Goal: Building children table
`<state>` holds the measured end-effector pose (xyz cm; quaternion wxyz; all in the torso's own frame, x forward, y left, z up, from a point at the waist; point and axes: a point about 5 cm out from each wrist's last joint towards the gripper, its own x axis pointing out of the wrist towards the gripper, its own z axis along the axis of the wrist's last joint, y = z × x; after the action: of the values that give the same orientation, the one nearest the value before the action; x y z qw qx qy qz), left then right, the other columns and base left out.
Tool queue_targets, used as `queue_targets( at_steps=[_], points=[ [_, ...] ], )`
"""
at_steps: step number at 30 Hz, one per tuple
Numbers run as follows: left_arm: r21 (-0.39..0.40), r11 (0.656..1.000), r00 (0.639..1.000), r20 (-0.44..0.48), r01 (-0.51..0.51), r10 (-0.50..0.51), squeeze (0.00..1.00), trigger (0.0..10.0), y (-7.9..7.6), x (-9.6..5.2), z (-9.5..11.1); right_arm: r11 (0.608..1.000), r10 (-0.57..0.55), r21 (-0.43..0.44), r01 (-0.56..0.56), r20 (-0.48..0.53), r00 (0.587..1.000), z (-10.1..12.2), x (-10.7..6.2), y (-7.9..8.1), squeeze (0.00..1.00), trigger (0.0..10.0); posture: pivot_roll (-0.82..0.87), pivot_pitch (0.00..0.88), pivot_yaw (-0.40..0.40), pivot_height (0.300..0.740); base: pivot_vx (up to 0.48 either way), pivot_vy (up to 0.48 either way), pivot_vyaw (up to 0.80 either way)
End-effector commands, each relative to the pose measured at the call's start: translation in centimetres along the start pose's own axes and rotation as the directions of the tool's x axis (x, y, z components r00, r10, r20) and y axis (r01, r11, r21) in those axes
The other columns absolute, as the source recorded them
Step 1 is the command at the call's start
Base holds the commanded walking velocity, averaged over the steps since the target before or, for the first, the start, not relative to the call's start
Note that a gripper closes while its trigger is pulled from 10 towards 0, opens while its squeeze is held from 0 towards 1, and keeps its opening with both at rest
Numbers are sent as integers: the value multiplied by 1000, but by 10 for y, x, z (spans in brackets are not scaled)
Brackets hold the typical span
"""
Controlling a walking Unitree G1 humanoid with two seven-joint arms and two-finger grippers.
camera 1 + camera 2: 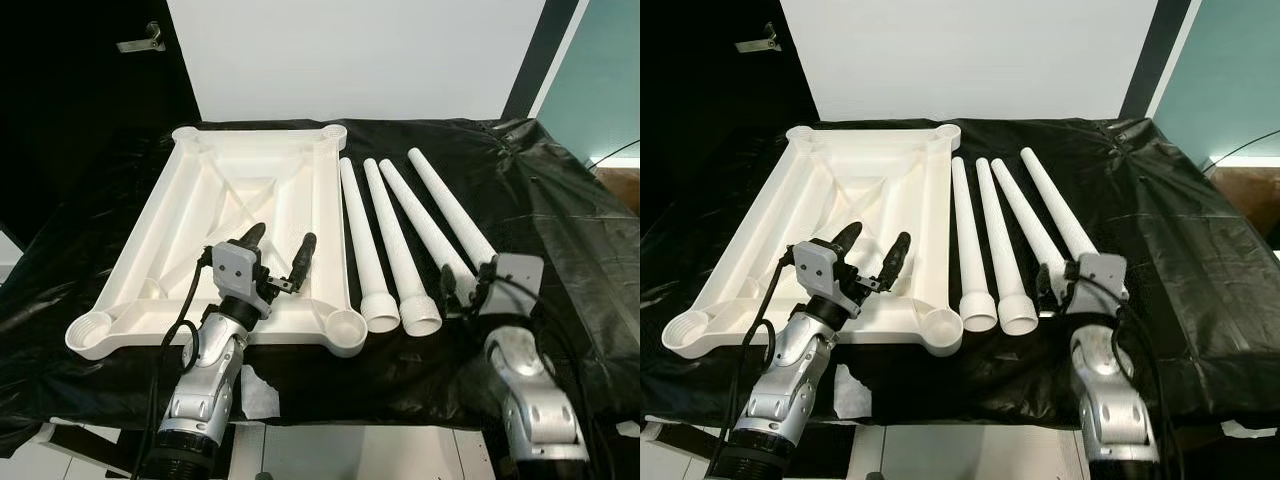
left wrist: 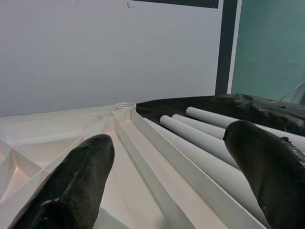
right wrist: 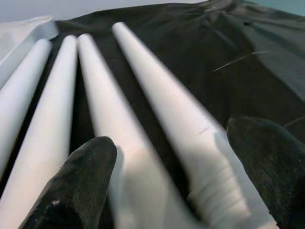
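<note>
The white tabletop point(image 1: 250, 200) lies upside down in the centre-left of the head views, ribbed underside up, with round leg sockets at its corners, resting on a black plastic sheet point(image 1: 560, 230) that covers the work surface. Just to its right, four white table legs point(image 1: 395, 240) lie side by side, fanning slightly, their wider ends toward the lower edge of the frame. The left gripper point(image 1: 278, 258) hovers over the near right part of the tabletop, its two black fingers spread wide with nothing between them. The right gripper point(image 1: 1058, 282) sits at the near end of the rightmost leg point(image 3: 190, 138), fingers wide apart to either side of it, not closed on it. A white wall point(image 1: 350, 50) stands behind.
</note>
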<state>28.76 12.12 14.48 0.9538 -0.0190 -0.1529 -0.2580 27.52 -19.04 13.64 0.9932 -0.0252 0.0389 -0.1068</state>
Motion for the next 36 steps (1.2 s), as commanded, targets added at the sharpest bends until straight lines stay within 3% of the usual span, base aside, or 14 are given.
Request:
queue_targets(
  at_steps=[1,7,9,16,19,24,36],
  points=[
    [8,999,999,-9,36,-36,0,10000,-1,1,-2,999,-18,47,22,-85,996,-4,4,-5,0,10000,-68,30,4,740,0,0,0],
    [7,999,999,-10,40,-39,0,10000,-2,2,-2,996,60,69,-49,-169,984,-5,14,-3,0,10000,-76,30,6,740,0,0,0],
    [6,999,999,-11,44,-44,0,10000,-4,3,-3,991,136,40,-131,-195,971,-6,19,0,0,10000,-73,28,2,740,0,0,0],
    [12,999,999,-8,36,-36,0,10000,-4,3,-3,973,221,-15,-229,-214,952,5,23,6,0,10000,-65,27,-8,740,0,0,0],
    [14,999,999,-8,36,-35,0,10000,-5,3,-4,975,212,-8,-221,-248,945,3,21,5,0,10000,-62,27,-10,740,0,0,0],
    [20,999,999,-12,38,-38,0,10000,-7,0,-5,996,90,35,-83,-360,929,-11,13,-10,0,10000,-65,27,-4,740,0,0,0],
    [28,998,998,-11,59,-59,0,10000,-6,7,-4,1000,12,11,-8,-421,907,-15,12,-32,0,10000,-86,23,8,740,0,0,0]
  ],
)
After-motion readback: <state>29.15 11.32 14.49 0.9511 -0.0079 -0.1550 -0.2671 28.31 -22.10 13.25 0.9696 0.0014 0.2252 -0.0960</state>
